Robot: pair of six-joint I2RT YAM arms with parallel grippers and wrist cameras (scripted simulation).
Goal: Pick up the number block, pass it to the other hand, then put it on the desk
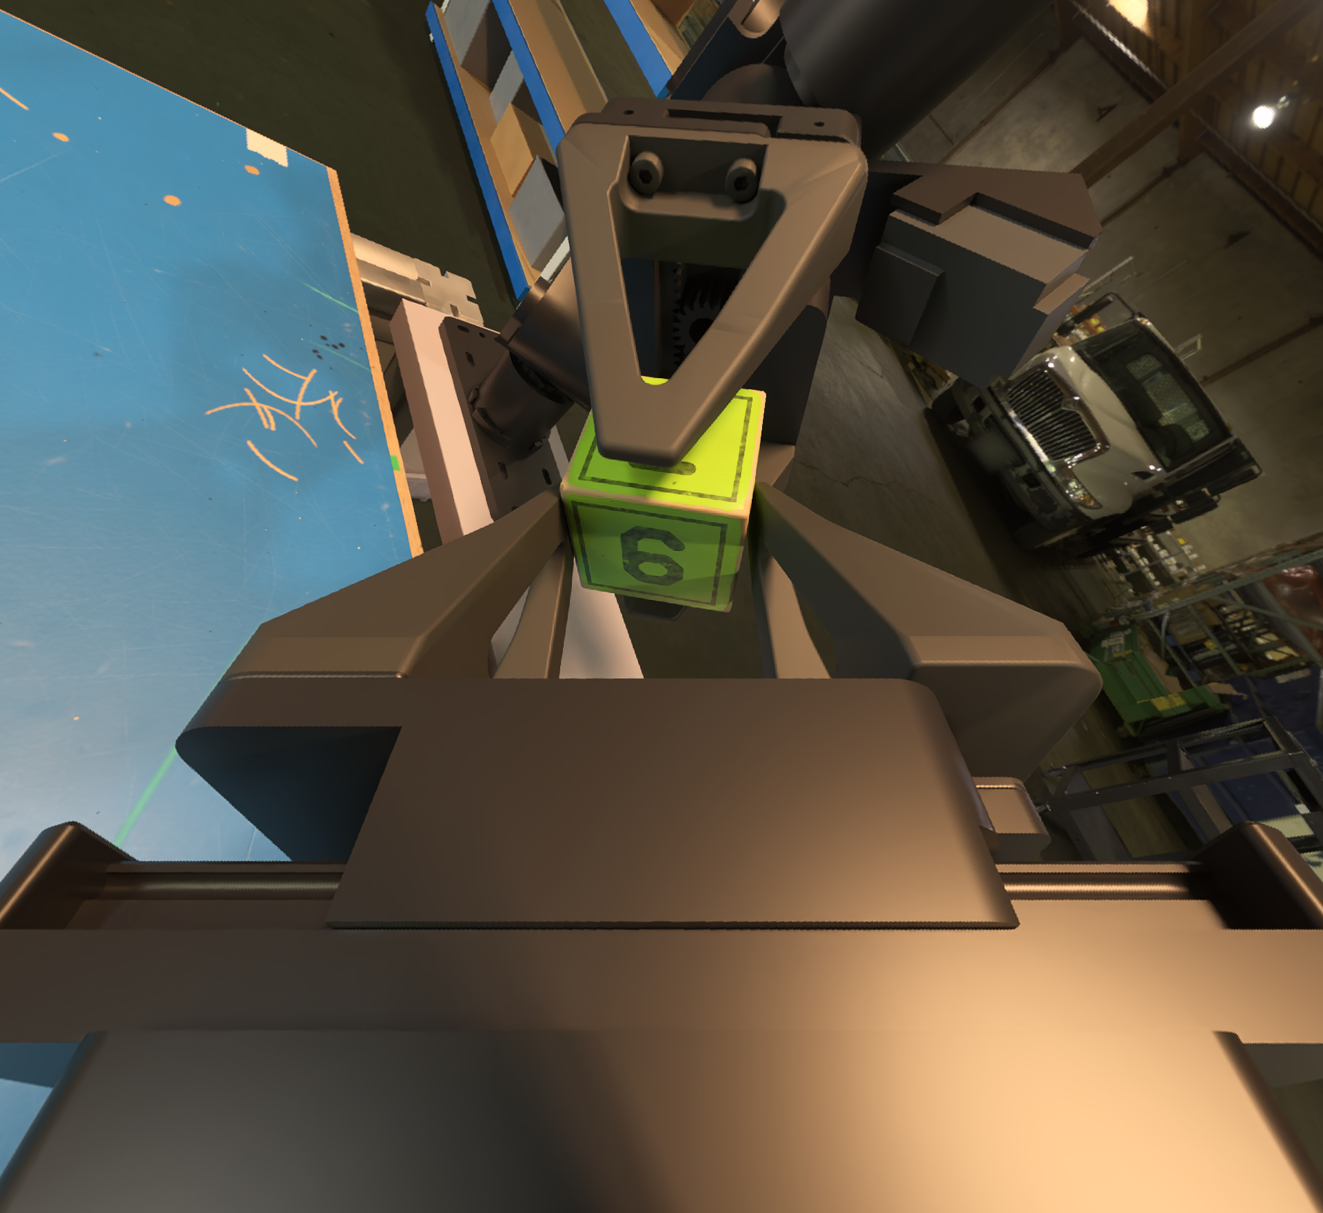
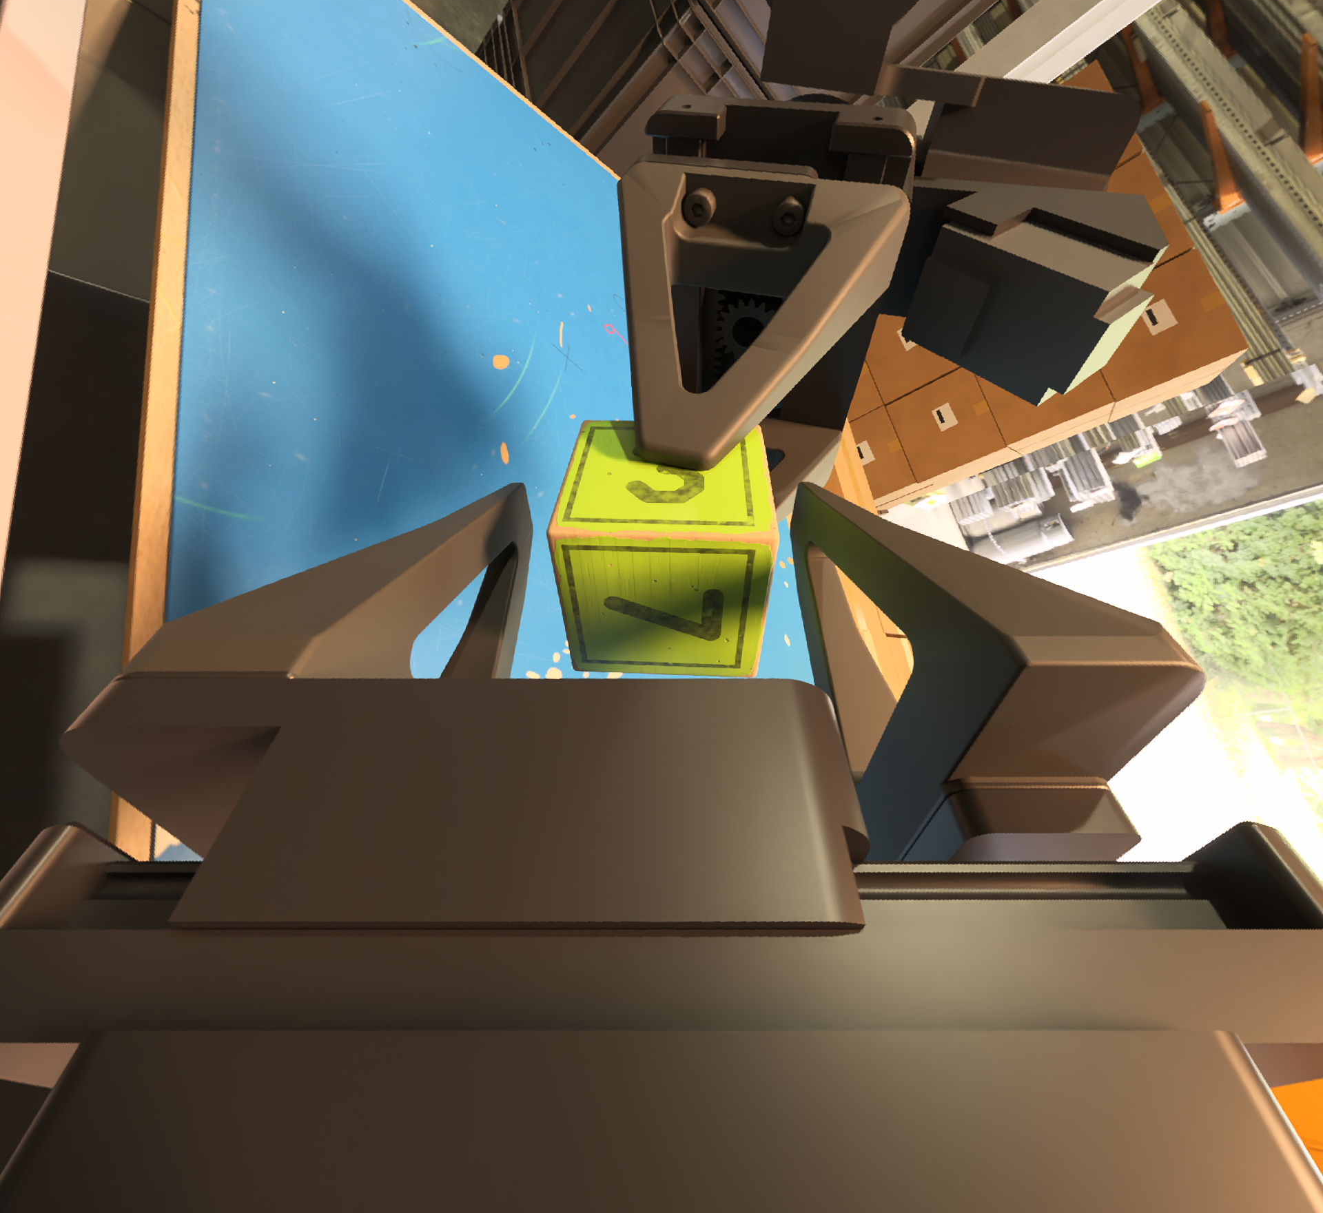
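The number block (image 1: 655, 556) is a lime-green cube with dark numerals, held in the air above the blue desk (image 1: 179, 391). My left gripper (image 1: 658, 499) is shut on it, with a finger pressed against each side. My right gripper (image 2: 660, 491) is open and straddles the same block (image 2: 662, 606), with a thin gap at each fingertip. In the left wrist view one right finger (image 1: 680, 320) lies over the block's upper face. In the right wrist view one left finger (image 2: 716, 320) presses on the upper face. The two grippers meet at right angles.
The desk (image 2: 358, 248) has a wooden edge (image 2: 154, 391), paint spots and scratches. Off the desk stand blue-framed shelves (image 1: 515, 69), stacked cardboard boxes (image 2: 1002, 406) and a truck (image 1: 1102, 420). A white post (image 1: 444, 420) stands at the desk's far edge.
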